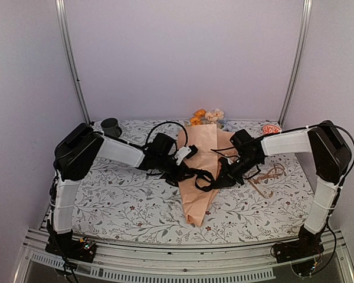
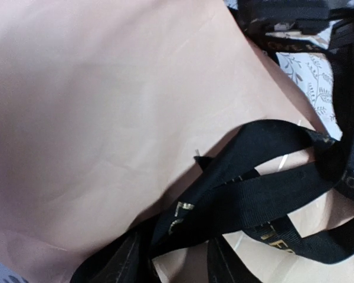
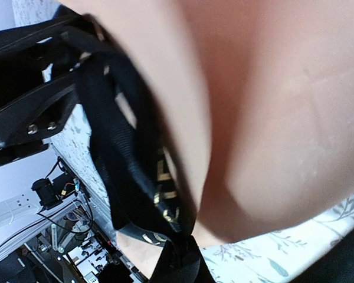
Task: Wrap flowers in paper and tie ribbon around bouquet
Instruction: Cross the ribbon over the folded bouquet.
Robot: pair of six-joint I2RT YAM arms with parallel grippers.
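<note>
**Left gripper** (image 2: 172, 270): only the tips of its two fingers (image 2: 115, 262) show, at the bottom edge of the left wrist view. They stand apart with paper visible in the gap, so the jaws are partly open. A strand of the ribbon (image 2: 253, 200) runs down between them. Whether either finger presses it cannot be told.

**Right gripper** (image 1: 222, 177): its fingertips show at the bottom edge of the right wrist view, where the taut ribbon strands converge. The jaws are closed on the ribbon.

**Top view:** both grippers meet over the middle of the bouquet (image 1: 203, 141), one from the left of the frame and one from the right. Their dark bodies merge with the black loops, so how the ribbon is looped is hard to make out. The ribbon crosses the paper (image 1: 196, 203) at mid-length, touching it.

The paper cone lies on the floral table cover (image 1: 124, 200), narrow end toward the bottom of the frame, with the stems hidden inside. The flowers (image 1: 207, 115) stick out of the wide end at upper centre. A tan cord (image 1: 270, 177) lies to the right of the right gripper. A grey mug (image 1: 111, 125) stands at upper left.
</note>
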